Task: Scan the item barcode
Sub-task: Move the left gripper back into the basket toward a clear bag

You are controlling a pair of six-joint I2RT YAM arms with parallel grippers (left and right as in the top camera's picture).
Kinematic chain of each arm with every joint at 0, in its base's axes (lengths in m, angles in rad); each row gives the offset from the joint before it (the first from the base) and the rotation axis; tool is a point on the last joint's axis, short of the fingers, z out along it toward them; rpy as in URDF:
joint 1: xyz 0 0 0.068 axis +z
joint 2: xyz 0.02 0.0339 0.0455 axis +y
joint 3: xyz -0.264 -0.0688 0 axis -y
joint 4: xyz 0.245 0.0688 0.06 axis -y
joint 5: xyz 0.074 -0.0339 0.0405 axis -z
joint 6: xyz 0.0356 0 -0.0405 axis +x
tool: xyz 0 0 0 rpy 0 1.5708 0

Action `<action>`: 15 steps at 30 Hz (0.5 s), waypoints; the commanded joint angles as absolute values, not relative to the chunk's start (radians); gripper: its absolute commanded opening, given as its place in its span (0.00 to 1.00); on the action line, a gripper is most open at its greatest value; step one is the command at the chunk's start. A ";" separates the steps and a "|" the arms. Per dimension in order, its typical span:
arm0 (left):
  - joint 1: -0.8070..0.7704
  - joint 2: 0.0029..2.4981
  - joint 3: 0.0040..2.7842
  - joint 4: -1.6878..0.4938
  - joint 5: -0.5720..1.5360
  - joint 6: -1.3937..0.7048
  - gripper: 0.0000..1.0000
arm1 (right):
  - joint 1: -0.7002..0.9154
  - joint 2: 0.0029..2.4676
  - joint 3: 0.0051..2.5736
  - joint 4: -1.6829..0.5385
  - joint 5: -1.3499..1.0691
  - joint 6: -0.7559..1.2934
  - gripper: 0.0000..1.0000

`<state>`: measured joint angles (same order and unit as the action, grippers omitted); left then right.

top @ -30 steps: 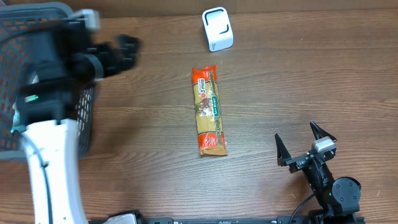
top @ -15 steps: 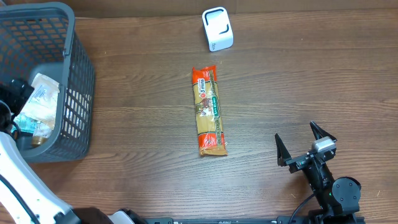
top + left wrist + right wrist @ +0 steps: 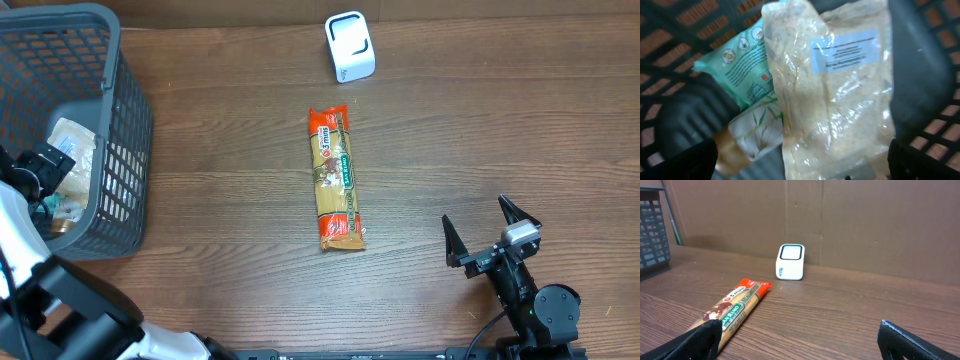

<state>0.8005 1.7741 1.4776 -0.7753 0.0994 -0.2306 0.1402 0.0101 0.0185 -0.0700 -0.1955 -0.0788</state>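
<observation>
Just then the left gripper [image 3: 802, 160] hung with jaws spread over a clear labelled pouch [image 3: 835, 100] and a green packet [image 3: 747, 70] inside the grey basket [image 3: 125, 150]. Well apart, mid-table, the spaghetti packet [image 3: 335, 180] lay flat, the white scanner [image 3: 350, 46] beyond it. The right gripper [image 3: 475, 215] stood spread and empty near the front edge.

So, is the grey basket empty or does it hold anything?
Not empty. The basket holds a clear bag with a blue label, lying over a green packet, as the left wrist view shows.
</observation>
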 commanded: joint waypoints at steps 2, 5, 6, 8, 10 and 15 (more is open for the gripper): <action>0.807 1.848 1.473 -0.742 0.123 -0.198 1.00 | 0.147 0.003 0.008 -0.065 -0.196 -0.075 1.00; 0.807 1.890 1.473 -0.712 0.129 -0.198 1.00 | 0.147 0.003 0.008 -0.064 -0.196 -0.075 1.00; 0.807 1.901 1.473 -0.703 0.131 -0.198 1.00 | 0.147 0.003 0.008 -0.065 -0.196 -0.075 1.00; 0.807 1.924 1.473 -0.685 0.131 -0.198 1.00 | 0.147 0.003 0.008 -0.064 -0.196 -0.075 1.00; 0.806 1.948 1.473 -0.667 0.132 -0.198 1.00 | 0.147 0.003 0.008 -0.065 -0.196 -0.075 1.00; 0.805 2.000 1.473 -0.620 0.164 -0.176 1.00 | 0.147 0.003 0.008 -0.065 -0.196 -0.075 1.00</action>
